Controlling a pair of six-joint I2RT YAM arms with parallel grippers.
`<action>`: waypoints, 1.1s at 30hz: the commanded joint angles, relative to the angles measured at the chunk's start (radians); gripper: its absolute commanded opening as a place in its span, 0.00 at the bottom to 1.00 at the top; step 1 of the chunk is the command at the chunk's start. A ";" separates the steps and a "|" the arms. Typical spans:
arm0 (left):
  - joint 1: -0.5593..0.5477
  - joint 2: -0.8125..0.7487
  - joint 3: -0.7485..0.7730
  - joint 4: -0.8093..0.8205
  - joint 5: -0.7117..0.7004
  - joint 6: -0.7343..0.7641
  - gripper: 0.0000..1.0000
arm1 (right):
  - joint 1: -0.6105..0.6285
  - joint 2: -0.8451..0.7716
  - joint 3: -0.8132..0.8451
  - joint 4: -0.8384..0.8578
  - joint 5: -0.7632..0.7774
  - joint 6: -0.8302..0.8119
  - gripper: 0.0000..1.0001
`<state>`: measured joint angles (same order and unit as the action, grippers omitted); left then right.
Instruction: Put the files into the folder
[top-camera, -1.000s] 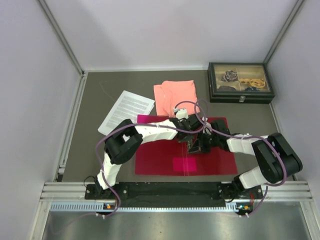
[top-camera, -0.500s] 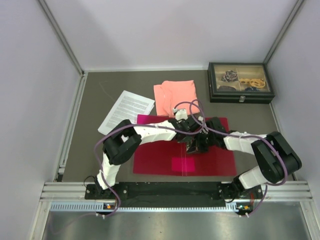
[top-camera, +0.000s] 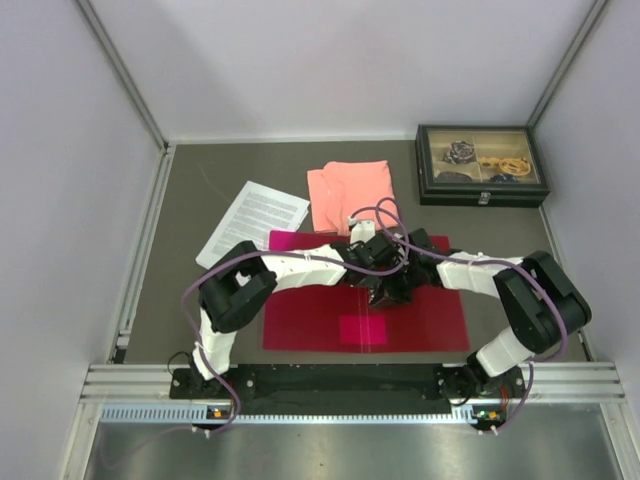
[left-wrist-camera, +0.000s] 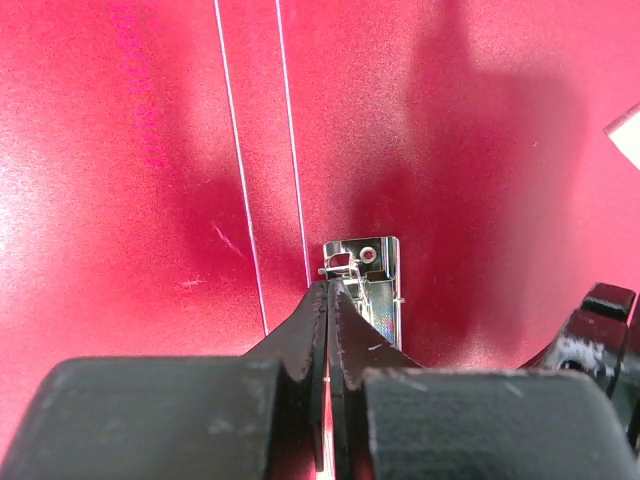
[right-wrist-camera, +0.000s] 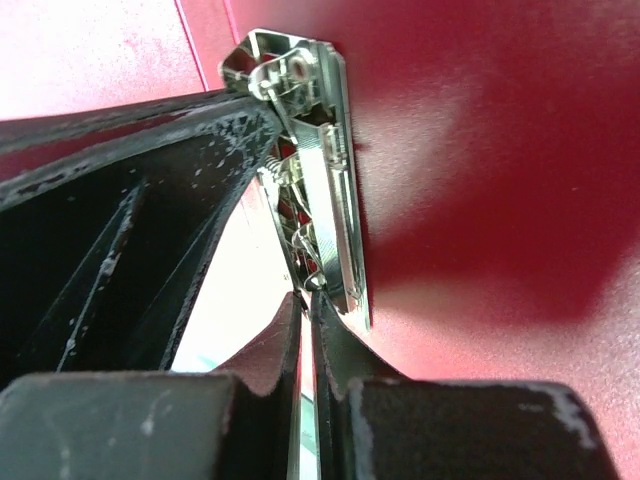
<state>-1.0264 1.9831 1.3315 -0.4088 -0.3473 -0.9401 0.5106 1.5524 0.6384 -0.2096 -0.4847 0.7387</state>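
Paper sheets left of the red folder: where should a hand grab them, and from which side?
Probably the near-left corner of the paper sheets, approached low from the left: they lie flat, and that corner is clear of the red folder and pink cloth.

Red folder (top-camera: 300, 320) open flat, files (top-camera: 252, 223) near

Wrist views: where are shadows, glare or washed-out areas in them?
Left wrist view: broad dark shadows lie across the folder, and the metal clip glints yet stays sharp. Right wrist view: the clip glares, and the picture's upper left is washed out to pale pink.
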 joint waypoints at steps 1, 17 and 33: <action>-0.011 -0.055 -0.054 -0.110 0.063 0.064 0.00 | 0.006 0.112 -0.097 -0.087 0.267 0.057 0.00; -0.011 -0.084 -0.103 -0.050 0.036 -0.006 0.00 | -0.015 0.188 0.055 -0.208 0.098 -0.002 0.00; -0.011 -0.159 -0.222 0.074 0.016 -0.022 0.00 | -0.095 0.189 0.241 -0.404 0.158 -0.122 0.00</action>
<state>-1.0306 1.8851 1.1492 -0.2218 -0.3202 -0.9581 0.4519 1.7645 0.8734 -0.5575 -0.6270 0.6682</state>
